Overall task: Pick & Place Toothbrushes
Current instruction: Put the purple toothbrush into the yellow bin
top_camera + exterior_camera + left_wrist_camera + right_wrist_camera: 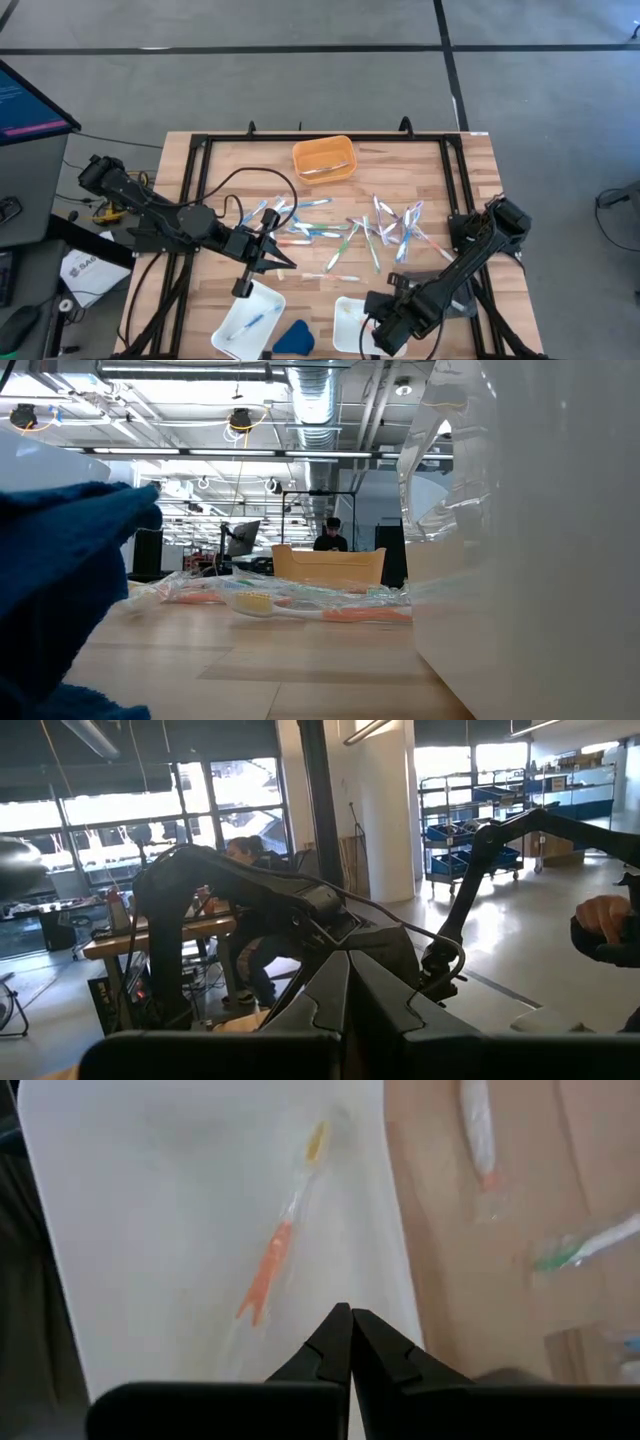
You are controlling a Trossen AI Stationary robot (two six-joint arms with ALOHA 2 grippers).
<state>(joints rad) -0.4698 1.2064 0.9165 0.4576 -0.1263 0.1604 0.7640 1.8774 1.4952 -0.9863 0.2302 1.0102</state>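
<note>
Many toothbrushes (345,232) lie scattered on the wooden table's middle; the low view shows them in clear wrappers (290,605). A white tray (180,1200) at the near edge holds an orange toothbrush (275,1250). My right gripper (350,1325) hangs shut over this tray (348,312), pointing steeply down with nothing between its fingers; in the high view it (378,322) is at the near right. Another white tray (232,308), near left, holds a blue toothbrush (250,322). My left gripper (283,262) is shut, raised over the table and pointing about level (348,990).
An orange tray (323,158) stands at the far middle. A dark-blue wedge (293,338) lies between the two white trays and fills the low view's left (60,580). A black frame (200,150) borders the table. A person (332,535) shows in the room behind.
</note>
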